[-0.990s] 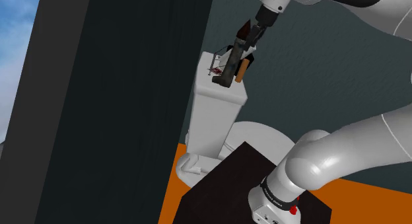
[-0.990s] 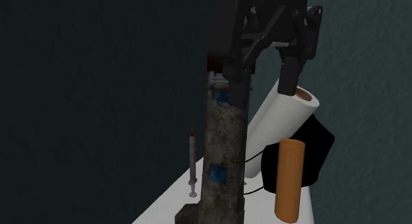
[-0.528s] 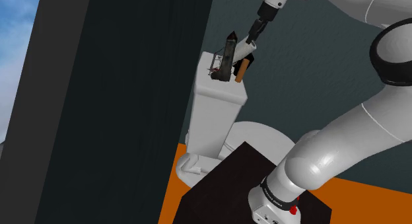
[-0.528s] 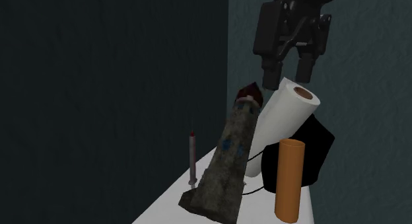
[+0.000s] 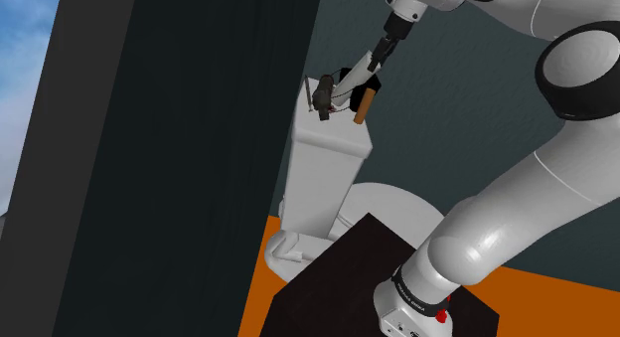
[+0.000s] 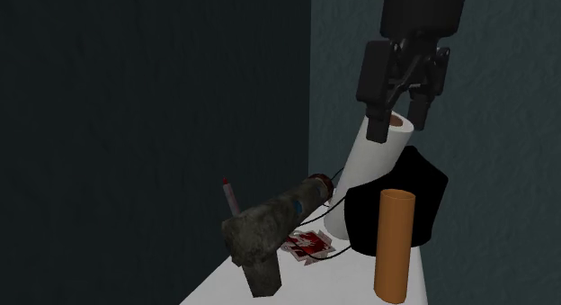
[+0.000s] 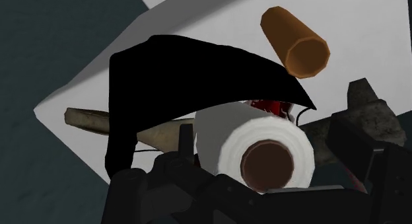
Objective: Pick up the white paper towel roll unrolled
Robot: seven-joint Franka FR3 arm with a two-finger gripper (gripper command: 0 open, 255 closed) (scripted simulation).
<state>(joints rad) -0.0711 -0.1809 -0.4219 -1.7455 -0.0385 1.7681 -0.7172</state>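
Gripper (image 6: 398, 130) wide, fingers either side of the roll (image 6: 370, 164) at its upper end, not yet clamped. Roll leans tilted against the black shape (image 6: 418, 191) on the tank (image 5: 323, 181), hence the top-end approach. Tube (image 6: 394, 245) stands just beside; tower (image 6: 270, 224) lies on its side, clear of the fingers.

The paper towel roll (image 6: 370, 164) is a plain white cylinder with a brown core showing at its upper end. It stands tilted on the white surface (image 6: 334, 282), foot near the wall corner, leaning against a black shape (image 6: 406, 206). Its top sits between the spread fingers of the gripper (image 6: 398, 125), seemingly unclasped.
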